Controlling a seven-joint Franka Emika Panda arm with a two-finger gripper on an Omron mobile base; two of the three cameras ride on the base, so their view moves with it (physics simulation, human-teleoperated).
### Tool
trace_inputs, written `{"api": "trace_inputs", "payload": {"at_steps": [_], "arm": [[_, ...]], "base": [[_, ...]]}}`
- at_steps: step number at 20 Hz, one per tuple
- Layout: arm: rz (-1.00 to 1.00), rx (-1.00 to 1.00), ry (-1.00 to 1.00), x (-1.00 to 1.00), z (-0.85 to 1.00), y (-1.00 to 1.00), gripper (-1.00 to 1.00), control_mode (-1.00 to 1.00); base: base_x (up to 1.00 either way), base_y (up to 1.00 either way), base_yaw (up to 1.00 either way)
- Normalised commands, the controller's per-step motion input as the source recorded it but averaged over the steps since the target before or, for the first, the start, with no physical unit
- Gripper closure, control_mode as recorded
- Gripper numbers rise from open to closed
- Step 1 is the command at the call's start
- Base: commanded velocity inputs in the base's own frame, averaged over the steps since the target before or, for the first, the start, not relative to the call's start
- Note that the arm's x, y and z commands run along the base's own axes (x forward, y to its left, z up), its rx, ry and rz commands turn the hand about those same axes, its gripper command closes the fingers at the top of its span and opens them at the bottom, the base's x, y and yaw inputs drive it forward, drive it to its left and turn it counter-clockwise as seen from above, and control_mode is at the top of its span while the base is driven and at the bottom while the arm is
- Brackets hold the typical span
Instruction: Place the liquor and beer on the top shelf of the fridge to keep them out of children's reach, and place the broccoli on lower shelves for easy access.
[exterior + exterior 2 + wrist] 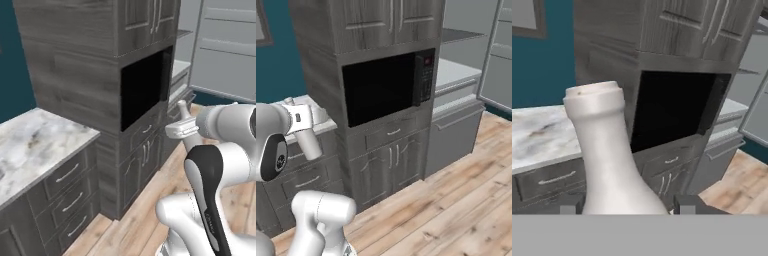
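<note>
Pale beige-white, the liquor (609, 160) stands between the two dark finger tips of my hand (628, 204), which pinch its body from either side; its capped neck rises up the middle of the hand view. From my left base camera I see the same bottle (189, 134) held in the air in front of the arm, its neck (183, 107) upright above the hand (181, 131). From the right base camera the liquor's body (308, 142) hangs below the hand (305, 120) at the left of the picture, clear of the marble counter (323, 120) behind it.

Ahead stands a tall grey wood cabinet (361, 30) with a black microwave (391, 85) set in its niche, drawers and doors beneath it. The marble counter (35, 142) runs to the left of the cabinet over grey drawers. At the far right, past the cabinet, the fridge (471, 65) shows its pale interior, with the darker grey top shelf (458, 35) and a whitish lower shelf (453, 72) in sight, and its open door (227, 45) beside them. Light wooden floor (456, 200) spreads below.
</note>
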Motion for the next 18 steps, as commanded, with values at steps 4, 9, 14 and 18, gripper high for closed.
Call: {"api": "trace_inputs", "payload": {"at_steps": [4,9,14,18], "arm": [[0.00,0.00,0.00,0.00,0.00,0.00,1.00,1.00],[0.00,0.00,0.00,0.00,0.00,0.00,1.00,1.00],[0.00,0.00,0.00,0.00,0.00,0.00,1.00,1.00],[0.00,0.00,0.00,0.00,0.00,0.00,1.00,1.00]], "base": [[0.83,-1.00,-0.03],[0.83,-0.93,0.00],[0.81,-0.87,0.00],[0.79,-0.85,0.01]]}}
